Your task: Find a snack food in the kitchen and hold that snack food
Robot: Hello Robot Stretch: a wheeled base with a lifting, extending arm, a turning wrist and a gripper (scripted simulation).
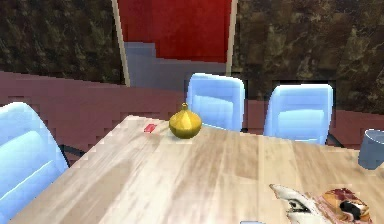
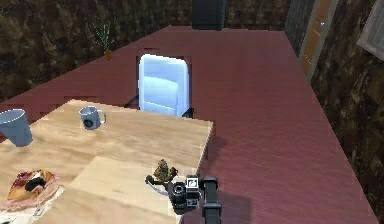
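At the low corner of the light wooden table (image 2: 120, 150) in the arm side view, we see the dark gripper (image 2: 177, 189) at the end of the dark square arm (image 2: 212, 208), which rises from the bottom edge. Right at its far end a small brown-and-green lump (image 2: 161, 171) shows between the fingertips, against the tabletop. It may be the snack food, though it is too small for us to name. We cannot tell whether the fingers have hold of anything, since the lump shows just at them and no clear grip can be made out. Toward that view's left, an orange-brown lumpy thing (image 2: 32, 184) lies on pale paper well in from the table's edge. A grey-blue mug (image 2: 90, 117) and a taller blue-grey cup (image 2: 14, 127) stand farther up the table, and a pale blue padded chair (image 2: 165, 85) stands at its far side. In the forward view, a round golden vase (image 1: 185, 122) and a small flat red thing (image 1: 150, 128) sit on the wooden tabletop, near each other, and two pale blue chairs (image 1: 215, 100) stand behind them.
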